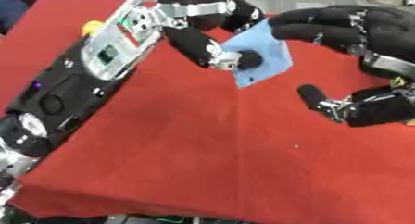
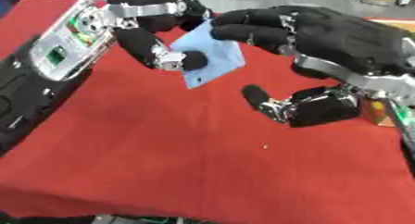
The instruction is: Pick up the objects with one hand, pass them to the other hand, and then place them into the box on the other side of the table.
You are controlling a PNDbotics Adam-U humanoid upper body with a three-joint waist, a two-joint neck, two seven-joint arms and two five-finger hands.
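Above the red surface (image 1: 203, 163), mid-handover: left hand (image 1: 191, 21), fingers (image 1: 194, 45) and thumb curled onto a light blue flat card (image 1: 263, 49), held tilted in the air, clear of the cloth. Right hand (image 2: 340, 33) just beside it, fingers (image 2: 243, 31) held out straight over the card's upper edge, thumb (image 2: 259, 98) spread wide below, apart from the card. Yellow object (image 1: 91, 27) partly hidden behind the left wrist.
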